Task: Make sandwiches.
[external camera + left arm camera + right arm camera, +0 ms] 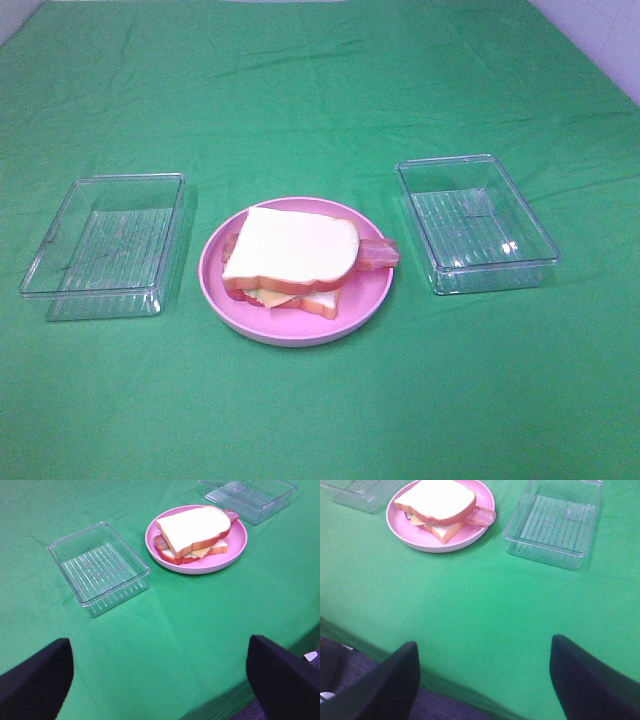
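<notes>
Clearly the sandwich [292, 262] sits assembled in the middle of the pink plate [215, 285], which lies on the green-clothed surface [320, 400] between two clear trays, the left tray [105, 245] just beside the plate and the right tray [475, 222] a little further off. That layout reads as a workstation: ingredients would be drawn from a tray on either side and stacked on the plate between them, within reach of both arms, and both trays hold nothing now, which suggests the build is finished or nearly so. Neither arm reaches into the high view, and both wrist cameras look at the plate from near the edge of the surface, well apart from the food. The left gripper [160, 675] has its jaws spread wide with nothing between them, and the right gripper [484, 677] is likewise released and bare. As for the stack itself, a white bread slice with an orange-brown crust tops it, sitting slightly askew over a second slice below; a reddish bacon strip [380, 254] pokes out toward the right tray, and thin yellow cheese with a hint of pale green lettuce shows at the near edge.
</notes>
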Tool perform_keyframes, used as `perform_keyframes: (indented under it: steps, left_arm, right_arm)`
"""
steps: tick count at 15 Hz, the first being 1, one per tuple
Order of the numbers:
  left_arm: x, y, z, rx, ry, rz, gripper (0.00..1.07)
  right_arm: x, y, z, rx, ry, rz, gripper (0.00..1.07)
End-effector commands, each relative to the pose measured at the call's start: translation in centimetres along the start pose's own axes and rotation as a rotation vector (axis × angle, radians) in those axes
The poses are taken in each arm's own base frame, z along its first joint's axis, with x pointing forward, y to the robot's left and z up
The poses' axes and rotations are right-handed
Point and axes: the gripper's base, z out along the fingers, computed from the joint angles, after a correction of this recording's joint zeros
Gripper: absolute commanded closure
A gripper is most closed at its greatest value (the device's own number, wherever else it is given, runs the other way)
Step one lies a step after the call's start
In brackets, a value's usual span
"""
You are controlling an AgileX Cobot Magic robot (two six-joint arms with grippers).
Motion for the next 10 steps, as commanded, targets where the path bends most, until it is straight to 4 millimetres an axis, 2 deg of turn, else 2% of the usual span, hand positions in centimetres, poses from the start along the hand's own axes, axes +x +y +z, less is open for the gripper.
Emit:
perform_keyframes:
  steps: [1,10]
  left_arm:
    - [0.06,-0.06,-0.27,0.001,-0.032,-0.007,0.18]
    - [0.06,-0.06,-0.27,0.001,-0.032,-0.007,0.18]
  right_arm:
    - [0.09,-0.03,0.04,0.006,-0.008,-0.016,0.38]
    - [0.05,0.08,0.04,-0.007,-0.012,-0.002,0.38]
